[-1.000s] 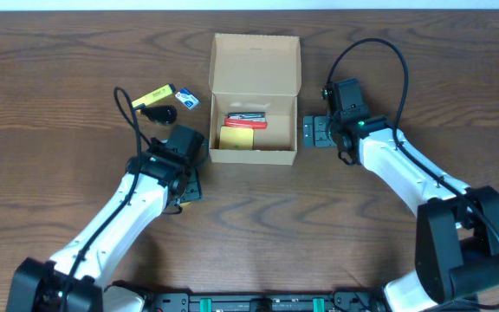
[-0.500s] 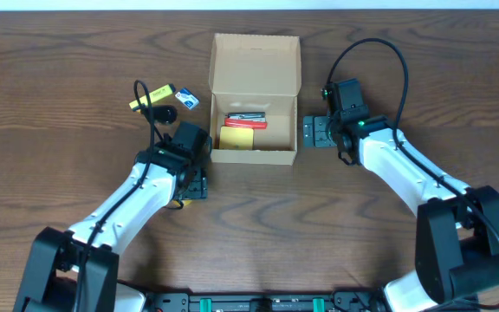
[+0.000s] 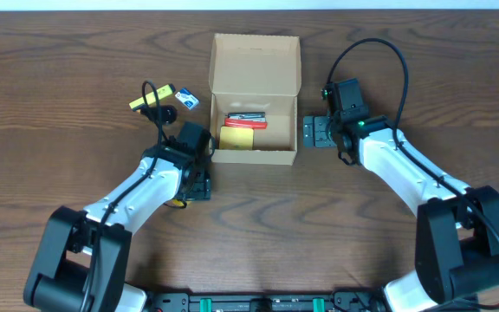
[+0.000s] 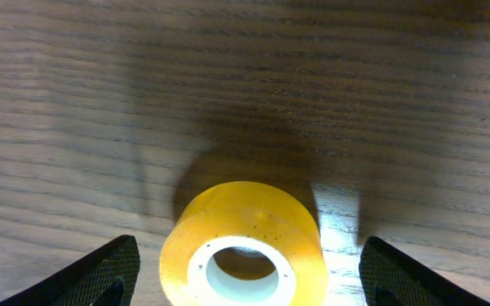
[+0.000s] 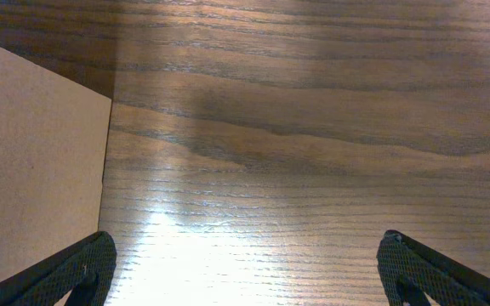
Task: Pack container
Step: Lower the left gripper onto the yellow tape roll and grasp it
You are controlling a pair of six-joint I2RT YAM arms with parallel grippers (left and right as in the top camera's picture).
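- Overhead: my left gripper (image 3: 194, 180) has swung in towards the front-left corner of the small tan cardboard box (image 3: 254, 156), which stands lid-open at the far middle. The right gripper (image 3: 316, 132) hasn't moved, just beside the box's right wall.
- Left wrist: fingers spread wide, gripping nothing, straddling a yellow roll of tape (image 4: 243, 246). I judge a pick comes next.
- Right wrist: fingers wide apart, empty, with the box wall at left.

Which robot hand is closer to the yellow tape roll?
Left. The left gripper hangs right over the tape roll, open fingers either side. The right gripper sits beyond the cardboard box, on its other side.
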